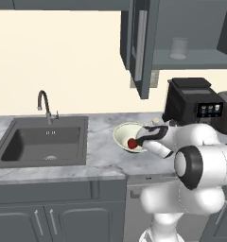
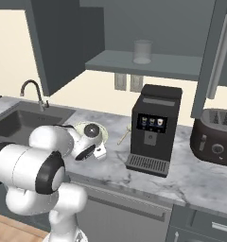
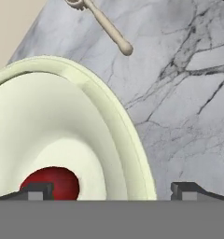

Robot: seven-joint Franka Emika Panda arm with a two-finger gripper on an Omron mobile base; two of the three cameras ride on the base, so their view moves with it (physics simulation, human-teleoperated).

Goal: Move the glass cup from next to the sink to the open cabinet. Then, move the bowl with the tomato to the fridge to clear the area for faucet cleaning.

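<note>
Hand view: bowl [image 3: 53,135] upright holding tomato [image 3: 55,182]; end effector [image 3: 111,190] released, straddling its rim.

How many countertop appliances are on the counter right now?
2: a coffee machine right of the bowl, and a toaster at the counter's far right. Others may sit out of frame.

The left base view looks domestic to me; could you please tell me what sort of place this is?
A rendered home kitchen, most likely: a dark grey basin sink with a slim gooseneck faucet set in marble, a black coffee machine, and dark grey wall cabinets.
</note>
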